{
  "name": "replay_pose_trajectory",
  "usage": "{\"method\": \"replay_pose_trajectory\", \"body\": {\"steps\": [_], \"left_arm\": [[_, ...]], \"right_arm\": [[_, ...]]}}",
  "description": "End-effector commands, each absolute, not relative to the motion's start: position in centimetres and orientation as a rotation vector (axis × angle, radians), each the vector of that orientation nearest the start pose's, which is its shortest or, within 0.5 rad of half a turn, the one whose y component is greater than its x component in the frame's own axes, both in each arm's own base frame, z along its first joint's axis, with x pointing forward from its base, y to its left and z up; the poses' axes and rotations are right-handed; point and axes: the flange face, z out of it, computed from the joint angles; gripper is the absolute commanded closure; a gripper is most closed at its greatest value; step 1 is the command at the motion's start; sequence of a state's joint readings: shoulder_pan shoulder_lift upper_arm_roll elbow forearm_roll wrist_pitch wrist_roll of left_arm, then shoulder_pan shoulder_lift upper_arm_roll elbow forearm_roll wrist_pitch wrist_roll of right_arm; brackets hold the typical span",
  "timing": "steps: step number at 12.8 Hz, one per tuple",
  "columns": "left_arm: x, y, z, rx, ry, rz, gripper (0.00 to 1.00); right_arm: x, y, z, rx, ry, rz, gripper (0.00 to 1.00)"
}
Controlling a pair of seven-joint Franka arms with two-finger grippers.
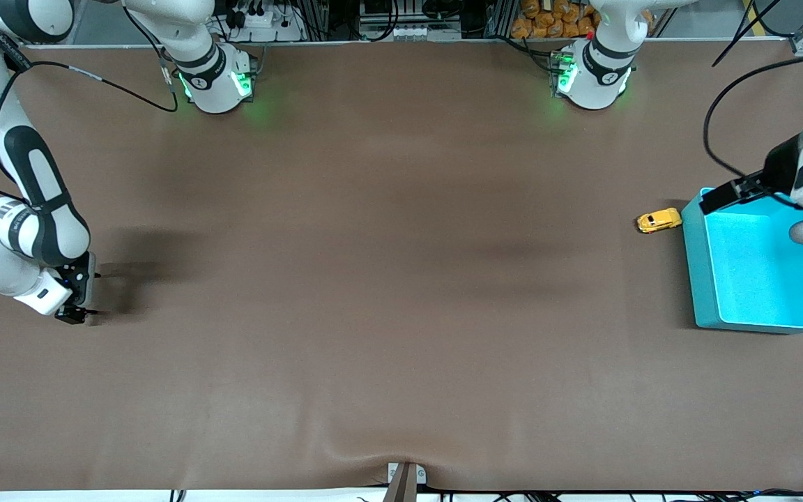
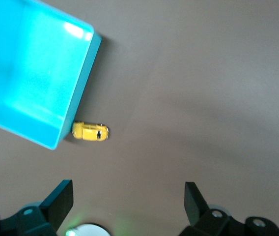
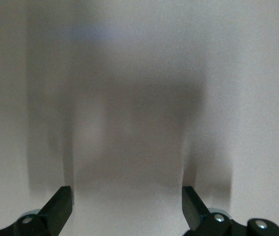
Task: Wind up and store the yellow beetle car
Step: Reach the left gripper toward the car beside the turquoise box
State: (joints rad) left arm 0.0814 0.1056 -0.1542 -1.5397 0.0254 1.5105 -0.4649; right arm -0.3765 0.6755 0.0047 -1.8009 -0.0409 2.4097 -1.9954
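Two pincers are mine, and neither grips anything. My left pincer [image 2: 128,199] hangs in the air at the left arm's end of the table [image 1: 387,279], over the corner of the cyan bin [image 1: 757,261] that lies farthest from the front camera. Its dark fingers [image 2: 58,199] stand wide apart, with brown table and part of a white arm base showing between them in the left wrist view.

The yellow beetle car [image 1: 659,220] sits on its wheels on the bare table, just beside the outer wall of the cyan bin, on the bin's side that faces the right arm's end of the table. It rests close to the bin's corner farthest from the front camera. In the left wrist view the yellow beetle car [image 2: 90,132] has one end right at the bin's wall; I cannot tell whether it touches. The car is outside the bin, and the bin [image 2: 31,73] holds nothing that I can see.

My right pincer [image 1: 75,296] waits low over the table at the right arm's end, well apart from the car and the bin. Its fingers [image 3: 58,206] are spread wide too, with plain shadowed table between them.
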Motion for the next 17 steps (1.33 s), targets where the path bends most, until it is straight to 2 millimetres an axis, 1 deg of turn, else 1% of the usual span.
{"method": "replay_pose_trajectory", "body": {"steps": [1,2,3,4,5,6,7,9,10,11,12,13,15,17], "left_arm": [[56.1,-3.7,54.7,-2.94,-0.882,0.192,0.0],[55.6,-3.6,53.5,-2.884,-0.977,0.179,0.0],[55.0,-3.3,51.9,-2.809,-1.079,0.169,0.0],[54.6,-3.2,49.8,-2.725,-1.226,0.176,0.0],[54.2,-2.9,48.4,-2.655,-1.348,0.171,0.0],[53.8,-2.7,47.0,-2.614,-1.414,0.168,0.0],[53.2,-2.2,45.1,-2.583,-1.453,0.175,0.0],[51.4,-2.1,41.5,-2.518,-1.529,0.182,0.0],[50.8,-1.2,40.0,-2.472,-1.591,0.158,0.0],[50.4,0.1,38.8,-2.428,-1.663,0.134,0.0],[50.2,0.9,37.7,-2.396,-1.724,0.116,0.0],[49.8,2.3,36.7,-2.359,-1.784,0.112,0.0],[49.0,3.8,35.1,-2.301,-1.877,0.101,0.0],[48.9,5.5,33.7,-2.178,-2.066,0.043,0.0]], "right_arm": [[60.1,-23.6,17.1,2.191,2.363,-0.032,0.0],[60.1,-23.6,17.5,2.19,2.359,-0.032,0.0],[60.1,-23.7,17.7,2.19,2.358,-0.03,0.0],[60.1,-23.6,18.2,2.207,2.349,-0.035,0.0],[60.1,-23.6,19.0,2.227,2.331,-0.039,0.0],[60.2,-23.4,19.8,2.24,2.322,-0.042,0.0],[60.2,-23.4,20.5,2.253,2.308,-0.042,0.0],[60.4,-23.3,22.0,2.261,2.282,-0.034,0.0],[60.7,-22.8,23.0,2.253,2.277,-0.029,0.0],[60.8,-22.3,24.2,2.277,2.259,-0.034,0.0],[60.8,-21.8,25.1,2.311,2.237,-0.045,0.0],[60.8,-21.6,26.0,2.339,2.209,-0.048,0.0],[60.9,-20.7,27.9,2.385,2.156,-0.054,0.0],[60.6,-20.0,29.8,2.48,2.068,-0.079,0.0]]}}
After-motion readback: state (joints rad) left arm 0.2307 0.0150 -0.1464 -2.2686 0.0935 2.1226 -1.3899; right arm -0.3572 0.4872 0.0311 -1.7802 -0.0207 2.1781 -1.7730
